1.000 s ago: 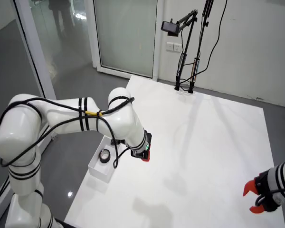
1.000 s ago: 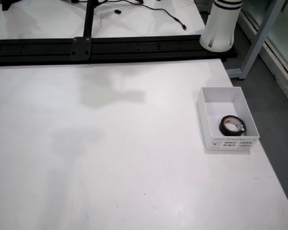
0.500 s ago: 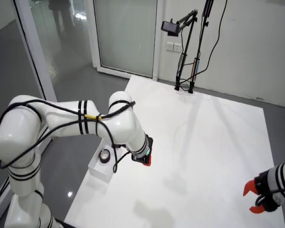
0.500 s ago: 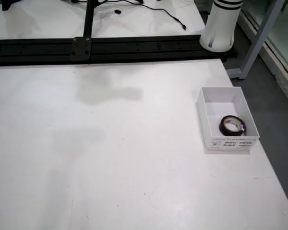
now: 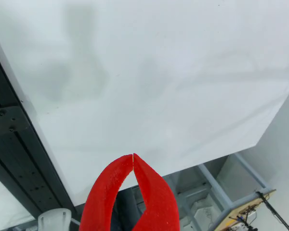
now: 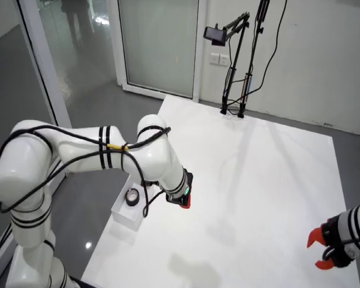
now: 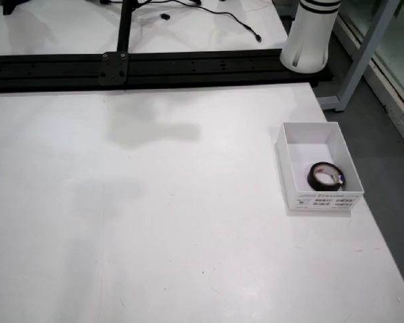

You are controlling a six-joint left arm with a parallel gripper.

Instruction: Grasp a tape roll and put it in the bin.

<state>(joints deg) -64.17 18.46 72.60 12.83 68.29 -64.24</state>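
Note:
A black tape roll (image 7: 325, 176) lies inside the small white bin (image 7: 320, 200) at the table's right edge in the view from above. The room view shows the same roll (image 6: 132, 196) in the bin (image 6: 121, 215) at the table's left edge. My gripper (image 6: 183, 200) hangs over the table just right of the bin there. In the view that rides on the gripper, the red fingers (image 5: 151, 187) meet at their tips, so the gripper (image 5: 133, 156) is shut with nothing in it. The view from above does not show the gripper, only its faint shadow.
A black rail (image 7: 155, 67) runs along the table's far side in the view from above, with the arm's white base (image 7: 310, 37) on it. In the room view a second arm's red gripper (image 6: 323, 249) rests at the lower right and a camera stand (image 6: 235, 60) stands at the far edge.
My gripper has drifted slightly right and down in the room view, away from the bin, mostly in the first half second. The tape roll has stayed in the bin.

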